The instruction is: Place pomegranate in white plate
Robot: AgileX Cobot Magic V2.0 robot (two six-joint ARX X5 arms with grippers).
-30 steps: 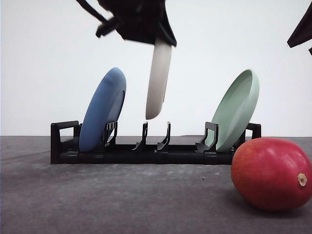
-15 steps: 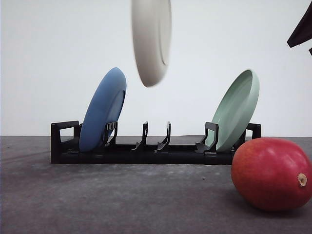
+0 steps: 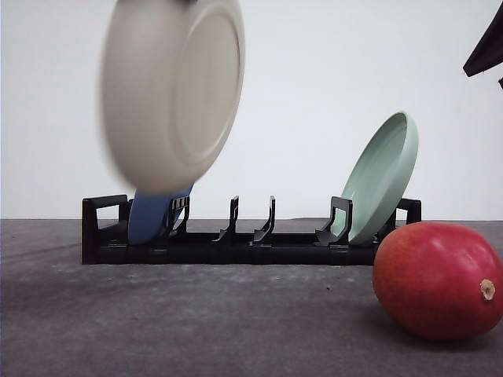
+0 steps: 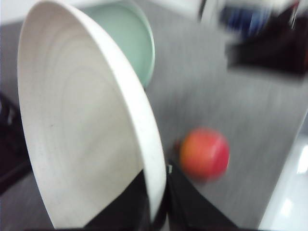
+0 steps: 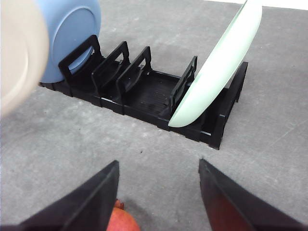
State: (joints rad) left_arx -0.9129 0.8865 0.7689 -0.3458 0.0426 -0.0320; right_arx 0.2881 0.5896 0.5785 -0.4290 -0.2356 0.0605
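White plate (image 3: 169,94): up in the air above the blue plate's end of the rack, tilted on edge and blurred with motion.
Left gripper (image 4: 156,204): fingers clenched on the plate's rim, one either side of the edge, seen from the left wrist camera.
Right gripper (image 5: 156,192): fingers spread apart, nothing between them, hanging over the pomegranate on the near side of the rack.
Pomegranate (image 3: 436,279): lying on the grey table (image 3: 196,322) to the right, just in front of the rack's green-plate end, stem nub facing right.
Rack (image 3: 251,236): blue plate (image 5: 70,38) in the left slot, pale green plate (image 3: 383,177) leaning in the right slot, middle slots free.
Step in hand: by my reading, carrying the plate out to set it flat on open table.
Doing it well: level the plate before it comes down, hollow side up, and keep it clear of the rack posts.
Placement advice: put it down near the fruit but not touching, so the other arm has a short carry.
Risk: a rim pinch on a tilted plate could slip; a slow descent looks wise.
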